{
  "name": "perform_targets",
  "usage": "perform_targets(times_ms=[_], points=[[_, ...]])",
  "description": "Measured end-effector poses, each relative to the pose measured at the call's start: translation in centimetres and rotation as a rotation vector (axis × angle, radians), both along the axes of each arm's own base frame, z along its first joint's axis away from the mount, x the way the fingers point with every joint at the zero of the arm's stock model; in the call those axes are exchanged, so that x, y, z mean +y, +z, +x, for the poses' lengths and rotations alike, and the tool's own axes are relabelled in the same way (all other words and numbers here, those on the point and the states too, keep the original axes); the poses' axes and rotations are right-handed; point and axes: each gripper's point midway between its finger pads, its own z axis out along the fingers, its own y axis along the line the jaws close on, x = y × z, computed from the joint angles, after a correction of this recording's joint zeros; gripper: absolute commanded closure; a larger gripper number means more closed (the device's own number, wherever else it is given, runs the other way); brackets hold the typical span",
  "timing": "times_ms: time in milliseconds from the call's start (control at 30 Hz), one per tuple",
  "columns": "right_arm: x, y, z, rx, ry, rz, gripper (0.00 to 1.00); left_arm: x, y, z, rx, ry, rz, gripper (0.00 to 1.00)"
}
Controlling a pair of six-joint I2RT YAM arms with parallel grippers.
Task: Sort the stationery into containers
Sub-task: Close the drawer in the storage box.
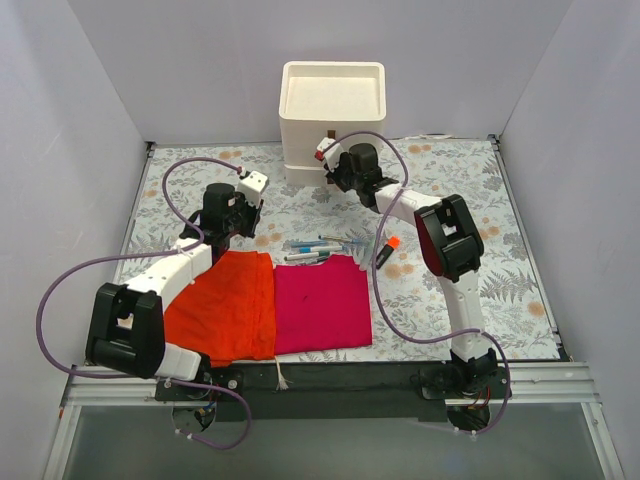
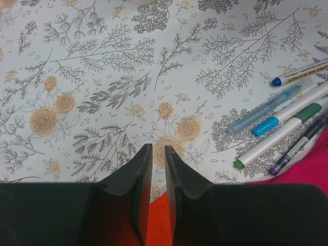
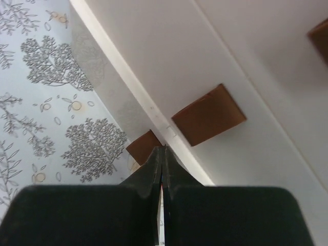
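The pens lie in a loose bundle on the tabletop, none of them put away. The black, orange-capped highlighter rests just beside them at 3 o'clock. The magenta cloth touches the bundle at 6 o'clock, and the orange cloth lies at 8 o'clock. The cream drawer unit stands well apart at 12 o'clock.

By my reading the sorting has barely begun. All the visible stationery is out, and the work in hand looks like opening a drawer.

The right gripper has its jaws clenched together, with the tips at the lowest brown pull tab. I cannot tell whether they pinch its edge or only rest against it. The left gripper hovers over bare tabletop at 9 o'clock from the pens, its jaws narrowly parted and grasping nothing.

Much is hidden:
- **Drawer fronts:** the right arm covers them from above, so I cannot say whether any drawer is out or what the drawers hold.
- **Pens:** the left wrist view cuts several of them off at its edge.
- **Smaller stationery:** I cannot make out any.
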Motion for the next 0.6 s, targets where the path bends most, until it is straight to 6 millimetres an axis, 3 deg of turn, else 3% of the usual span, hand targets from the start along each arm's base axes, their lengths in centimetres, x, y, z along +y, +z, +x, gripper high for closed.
perform_targets(times_ms=[133, 233, 267, 333, 367, 400, 433, 467, 533, 600], points=[[-0.2, 0.9, 1.3, -0.05, -0.034, 0.006, 0.99, 0.1, -0.5, 0.1, 0.012, 0.002, 0.002, 0.8], [-0.1, 1.6, 1.7, -0.074, -0.041, 0.018, 0.99, 0.1, -1.1, 0.2, 0.026, 0.002, 0.006, 0.31], [-0.1, 1.6, 1.7, -0.074, -0.042, 0.02, 0.99, 0.0, -1.3, 0.2, 0.029, -0.006, 0.008, 0.21], [-0.2, 1.6, 1.6, -0.078, -0.045, 0.021, 0.97, -0.2, -1.6, 0.1, 0.036, -0.027, 0.009, 0.21], [-0.5, 1.8, 1.2, -0.077, -0.049, 0.018, 0.82, -0.4, -1.6, 0.1, 0.04, -0.037, 0.003, 0.2], [-1.1, 1.7, 0.3, -0.064, -0.054, 0.012, 0.59, -0.7, -1.4, 0.2, 0.042, -0.049, -0.005, 0.2], [-1.8, 1.8, -0.7, -0.049, -0.059, 0.012, 0.17, -1.1, -1.1, 0.3, 0.038, -0.067, -0.017, 0.2], [-2.8, 2.3, -2.2, -0.024, -0.067, 0.014, 0.02, -1.6, -0.6, 0.5, 0.028, -0.088, -0.033, 0.2], [-4.6, 4.4, -5.5, 0.01, -0.064, 0.046, 0.02, -2.7, 0.5, 1.1, 0.002, -0.12, -0.065, 0.21], [-6.4, 8.5, -7.8, 0.019, -0.071, 0.124, 0.02, -4.3, 1.9, 2.1, -0.026, -0.135, -0.15, 0.23]])
